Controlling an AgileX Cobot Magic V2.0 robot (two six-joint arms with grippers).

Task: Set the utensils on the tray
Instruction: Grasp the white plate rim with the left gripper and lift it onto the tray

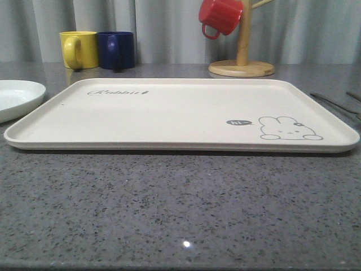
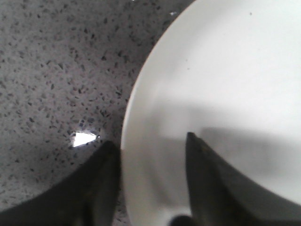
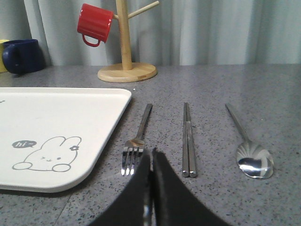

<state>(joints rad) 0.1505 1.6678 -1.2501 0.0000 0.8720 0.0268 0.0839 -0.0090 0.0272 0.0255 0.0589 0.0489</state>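
The left gripper point(image 2: 153, 155) stands with its fingers apart, straddling the rim of the white plate point(image 2: 221, 80): one finger point(image 2: 101, 181) sits outside the rim over the speckled grey countertop point(image 2: 47, 70), the other point(image 2: 204, 179) sits inside, over the plate's shallow well. Contact with the rim cannot be confirmed; the jaws appear unclosed.

The right gripper point(image 3: 151, 162) has its fingers together, with nothing between them. Just ahead of the fingertips and slightly to one side lies the fork point(image 3: 136, 141), tines toward the gripper. The chopsticks point(image 3: 188, 141) lie beside it on the other side of the fingertips, and the spoon point(image 3: 249, 150) lies beyond the chopsticks, bowl toward the gripper. All three rest on the countertop, apart from each other and off the tray point(image 3: 56, 122), which lies next to the fork.

In the front view the tray point(image 1: 169, 113) carries nothing, and the plate point(image 1: 17, 97) sits just beside its end.

Step in hand, as judged: grasp the plate by its rim.

Procedure:
1. Keep the rim centred between the fingers before closing.
2. Seat the inner finger low against the well so that the thin rim cannot slip out.
3. Close firmly; glazed surfaces are likely slick.
4. Lift level, clear the tray's raised edge, then lower flat.
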